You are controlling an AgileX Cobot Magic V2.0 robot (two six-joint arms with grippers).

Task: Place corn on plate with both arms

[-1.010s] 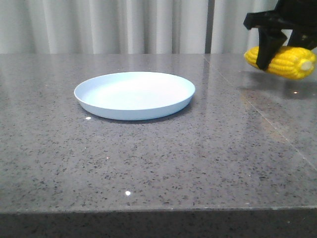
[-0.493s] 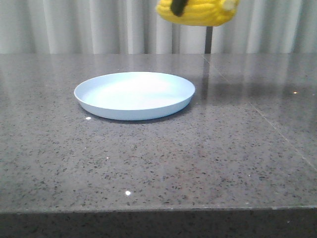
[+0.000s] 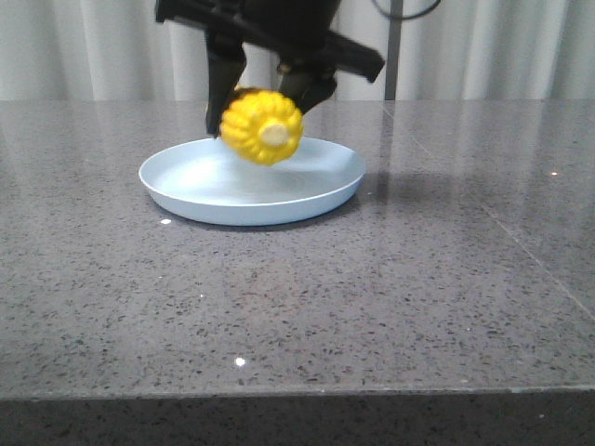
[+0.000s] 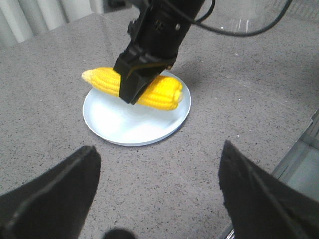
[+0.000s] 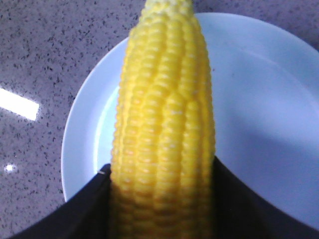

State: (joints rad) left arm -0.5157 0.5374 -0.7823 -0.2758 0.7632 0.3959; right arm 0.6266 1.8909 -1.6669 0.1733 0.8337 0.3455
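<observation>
- Front view: right gripper [image 3: 265, 93] jaws clamped on corn [image 3: 261, 127] above plate [image 3: 177, 190]; long axis level, cream stub toward camera.
- Left gripper [image 4: 158, 191] jaws wide, empty.

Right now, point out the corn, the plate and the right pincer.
corn [image 3: 261, 127], front view, on its kernelled end facing the camera.
plate [image 3: 186, 200], front view, on the near left rim.
right pincer [image 4: 137, 84], left wrist view, midway between its fingertips, clamped on the corn above the plate.
</observation>
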